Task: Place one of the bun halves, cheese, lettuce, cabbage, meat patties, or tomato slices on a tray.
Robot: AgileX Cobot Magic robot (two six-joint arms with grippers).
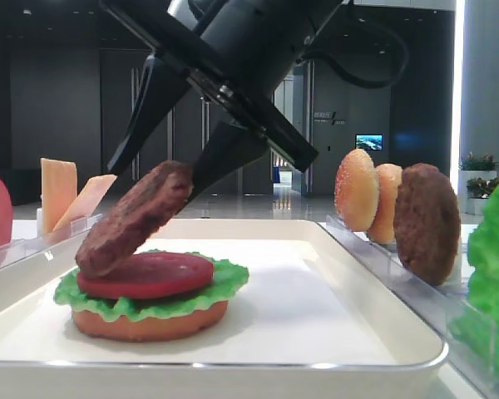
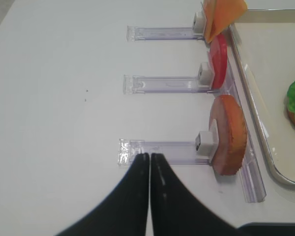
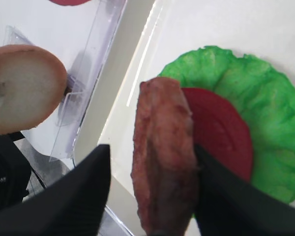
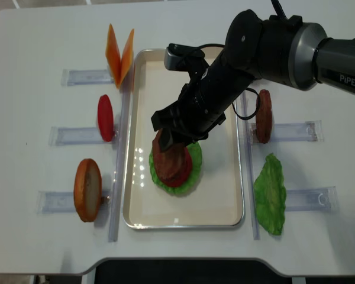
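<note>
One rough dark-brown round patty (image 3: 163, 157) sits tilted between the right gripper's (image 3: 150, 191) black jaws: one jaw touches it, the other stands off, so grip half-released. Its low edge rests on the red tomato disc (image 1: 154, 273), over ruffled green lettuce (image 1: 224, 278) and tan bun base (image 1: 150, 322), lower left of the white tray (image 1: 333, 274). Step: dropping the patty. Next: open wider, lift clear. Left gripper (image 2: 149, 167) clenched, idle, bottom of its view.

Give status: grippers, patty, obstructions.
Right gripper fingers spread, meat patty tilted between them, low edge on tomato slice. Left gripper shut, idle off tray. Nothing in the way.
</note>
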